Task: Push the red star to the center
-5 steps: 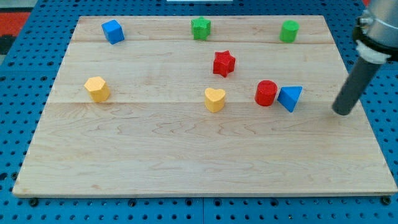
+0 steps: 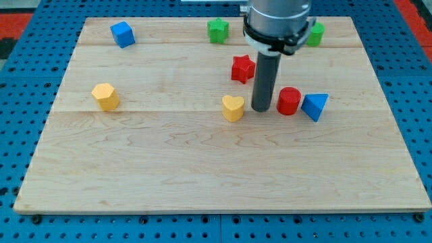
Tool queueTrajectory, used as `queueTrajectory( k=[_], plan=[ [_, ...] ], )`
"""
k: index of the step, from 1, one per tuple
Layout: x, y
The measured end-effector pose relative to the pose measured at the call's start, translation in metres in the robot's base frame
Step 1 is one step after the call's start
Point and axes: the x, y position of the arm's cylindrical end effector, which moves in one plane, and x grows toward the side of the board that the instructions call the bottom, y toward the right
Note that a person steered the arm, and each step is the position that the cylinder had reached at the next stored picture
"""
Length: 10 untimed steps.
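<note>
The tip sits between the yellow heart and red cylinder, below the red star; no pincer here, just a rod

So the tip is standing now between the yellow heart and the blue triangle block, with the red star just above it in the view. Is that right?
Not quite. In the camera view my tip stands between the yellow heart and the red cylinder, not the blue triangle block, which lies beyond the cylinder to the view's right. The red star is indeed just above.
</note>
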Motion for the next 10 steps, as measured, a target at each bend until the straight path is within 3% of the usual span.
queueTrajectory(
  k=[2, 3, 4, 5, 6, 7, 10],
  plan=[
    [-0.043, -0.008],
    [-0.073, 0.042],
    [-0.113, 0.011],
    [-0.063, -0.019],
    [-0.047, -0.024],
    [-0.093, -0.019],
    [-0.098, -0.111]
  ],
)
